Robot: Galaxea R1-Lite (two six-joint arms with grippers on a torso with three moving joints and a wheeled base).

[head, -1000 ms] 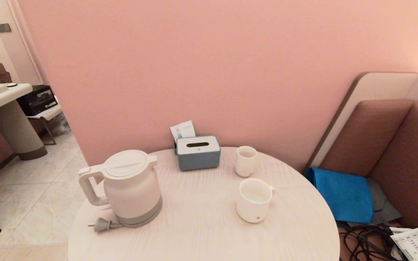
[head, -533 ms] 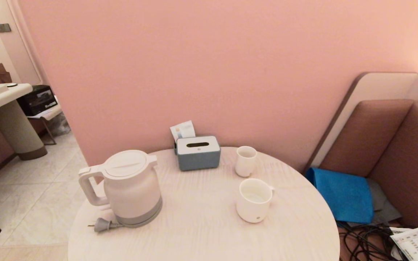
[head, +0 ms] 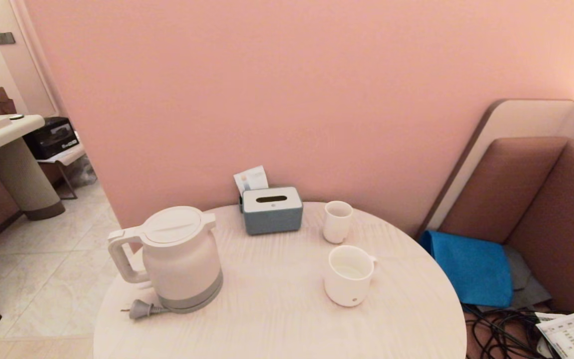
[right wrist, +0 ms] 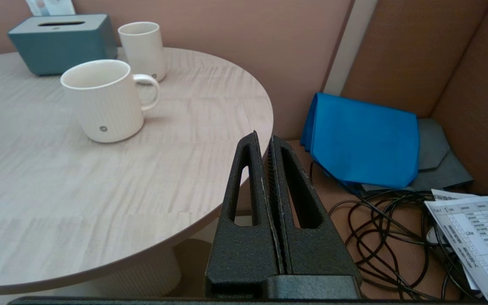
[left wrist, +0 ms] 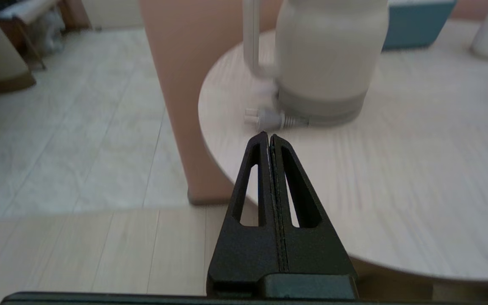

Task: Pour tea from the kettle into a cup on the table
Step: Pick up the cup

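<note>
Kettle upright on table, left side, untouched. Cup well apart to its right, handle facing right. Left gripper pressed closed, empty, near table edge facing kettle. Right gripper closed, empty, off table's right edge.

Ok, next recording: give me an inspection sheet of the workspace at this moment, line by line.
Surface: round table, pale wood grain, dry as far as visible.
Job's things: kettle upright at the robot's left, lid on, handle facing left; cup upright at the right, handle facing right, apparently holding a little pale liquid.
Clutter: tissue box and a smaller handleless cup at the far edge.
Grippers: left pincer shut, short of the table near the kettle; right pincer shut, off the table's right edge. Both empty.
Cables: kettle plug lying loose on the table; black cables on the bench.
Surroundings: blue cloth, printed sheet, pink wall.
</note>
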